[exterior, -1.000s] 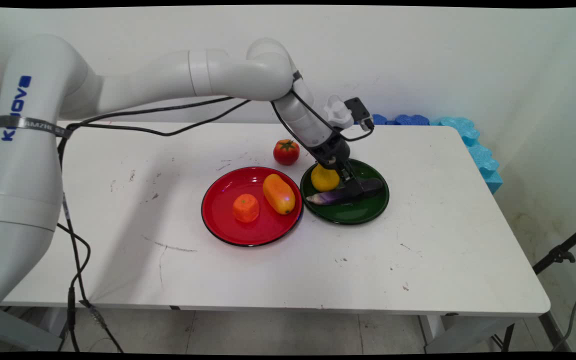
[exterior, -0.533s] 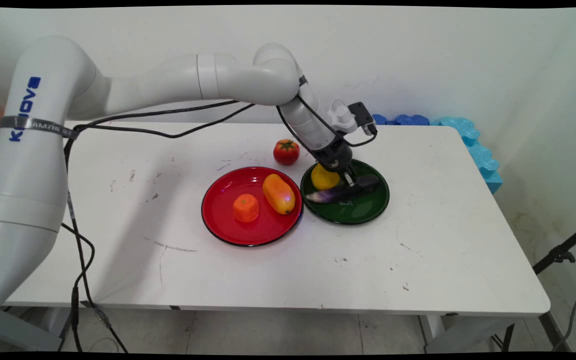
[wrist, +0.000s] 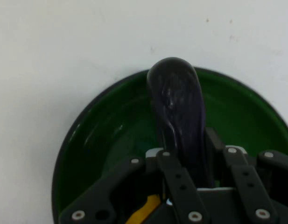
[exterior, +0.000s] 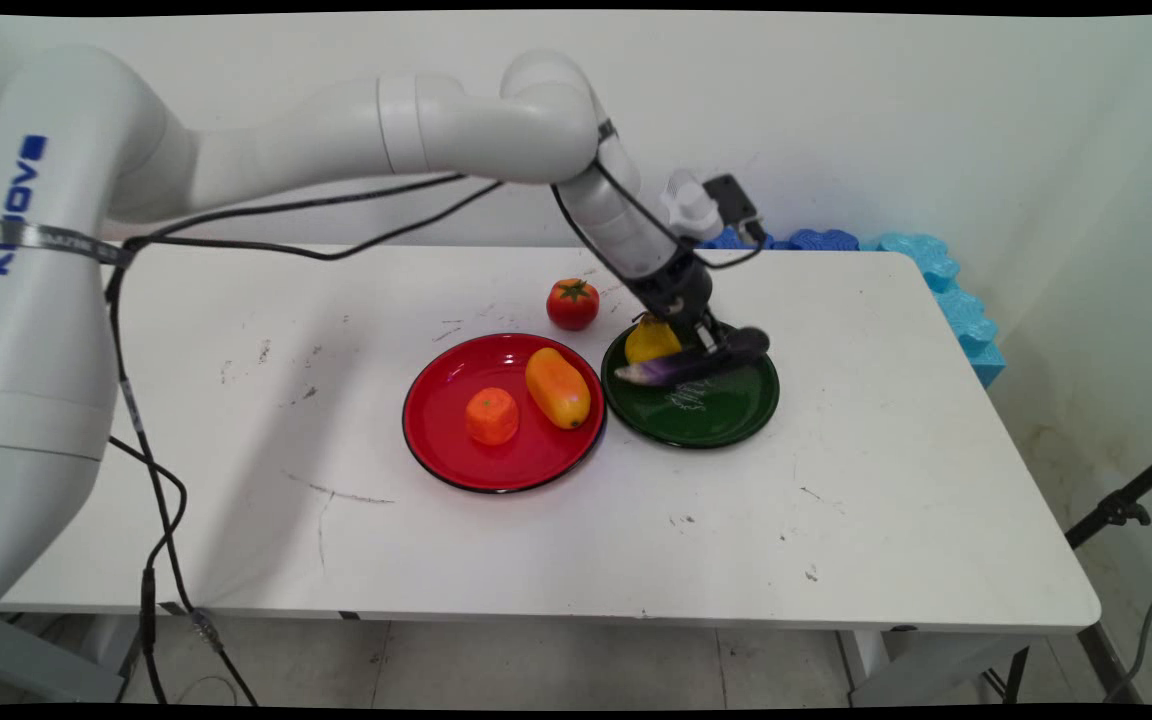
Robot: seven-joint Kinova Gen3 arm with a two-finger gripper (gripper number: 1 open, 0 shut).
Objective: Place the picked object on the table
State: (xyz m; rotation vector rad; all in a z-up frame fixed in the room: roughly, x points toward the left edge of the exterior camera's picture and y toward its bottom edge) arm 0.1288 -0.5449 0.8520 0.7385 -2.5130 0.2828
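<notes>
My gripper [exterior: 706, 345] is shut on a dark purple eggplant [exterior: 693, 362] and holds it a little above the green plate [exterior: 726, 415]. In the hand view the eggplant [wrist: 178, 116] sticks out between my fingers [wrist: 174, 170], over the green plate [wrist: 97, 140]. A yellow lemon [exterior: 650, 340] lies on the plate's back left part, just beside the gripper; a sliver of the lemon [wrist: 146, 210] shows under the linkage.
A red plate [exterior: 446, 450] left of the green one carries an orange fruit [exterior: 492, 416] and an oblong orange-yellow mango [exterior: 557, 387]. A red tomato [exterior: 573, 303] stands on the table behind the plates. Blue foam pieces [exterior: 946, 290] line the table's far right edge.
The gripper has risen with the eggplant, which lay on the green plate a second ago and now hangs above it. The arm's upper links have moved up as well.
</notes>
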